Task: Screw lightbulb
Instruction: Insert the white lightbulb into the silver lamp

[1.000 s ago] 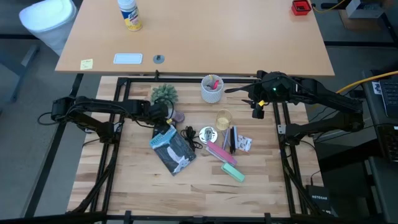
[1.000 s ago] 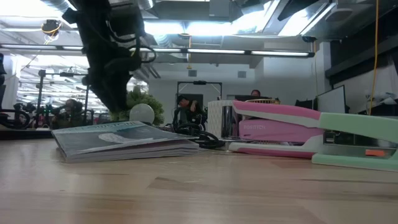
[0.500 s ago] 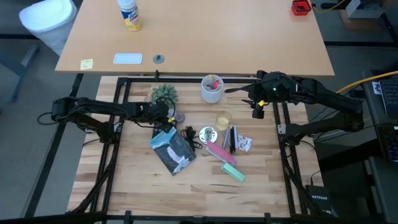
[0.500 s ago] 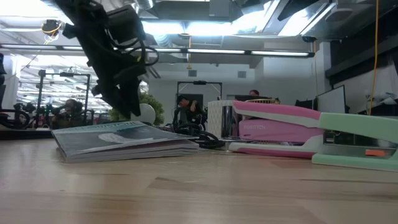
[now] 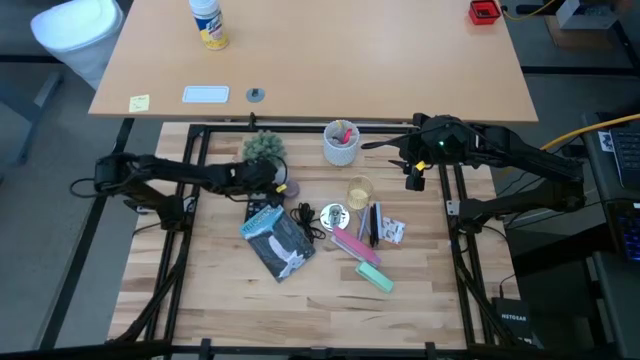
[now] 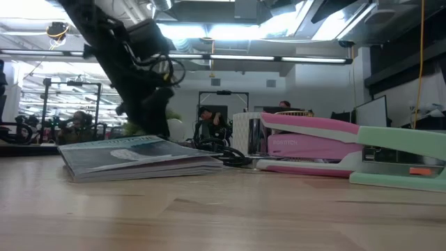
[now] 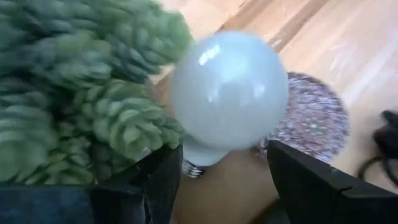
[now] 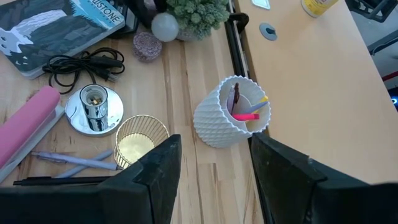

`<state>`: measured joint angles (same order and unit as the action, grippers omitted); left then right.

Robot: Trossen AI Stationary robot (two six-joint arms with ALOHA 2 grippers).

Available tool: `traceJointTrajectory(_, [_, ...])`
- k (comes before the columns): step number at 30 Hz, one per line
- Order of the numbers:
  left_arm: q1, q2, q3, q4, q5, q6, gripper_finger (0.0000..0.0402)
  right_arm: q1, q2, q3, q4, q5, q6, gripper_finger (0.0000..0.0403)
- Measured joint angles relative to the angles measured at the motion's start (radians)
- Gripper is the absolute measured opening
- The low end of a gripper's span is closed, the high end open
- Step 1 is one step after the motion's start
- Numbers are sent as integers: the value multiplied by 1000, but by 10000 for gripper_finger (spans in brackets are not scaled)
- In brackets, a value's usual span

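Note:
The silvery-white lightbulb (image 7: 230,93) lies on the table against a green plant (image 7: 74,106), its screw base (image 7: 193,167) toward my left gripper. It also shows in the right wrist view (image 8: 165,26). My left gripper (image 7: 224,149) is open, with one finger on each side of the bulb's base; it also shows in the high view (image 5: 268,180). A shiny round lamp base with a socket (image 5: 333,213) and a black cord (image 5: 303,218) lie to the right. My right gripper (image 8: 214,143) is open and empty at the far right (image 5: 415,178). My left gripper's fingers (image 7: 161,180) come steeply down from the table's left and stand beside the bulb's screw base (image 7: 193,167). I cannot tell whether they touch it. The bulb lies on the table.
A glittery purple disc (image 7: 311,118) lies beside the bulb. A magazine (image 5: 275,235), a pink stapler (image 5: 350,243), a green stapler (image 5: 375,277), pens (image 5: 372,222), an amber glass (image 5: 359,190) and a white cup (image 5: 341,143) crowd the middle. The near part of the table is bare wood.
My left gripper has gone toward the table's right and far edges and down, closing in on the bulb, which it now partly hides in the low view. The bulb has shifted a little to the right.

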<state>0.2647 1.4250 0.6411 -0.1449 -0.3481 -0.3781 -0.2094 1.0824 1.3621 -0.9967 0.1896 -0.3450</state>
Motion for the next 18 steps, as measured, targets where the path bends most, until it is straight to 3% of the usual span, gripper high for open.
traceJointTrajectory(9, [31,132,2,137,-18,90,225,0,0,0,0,0,0,200])
traceJointTrajectory(18, [62,155,0,164,-21,106,225,0,0,0,0,0,0,200])
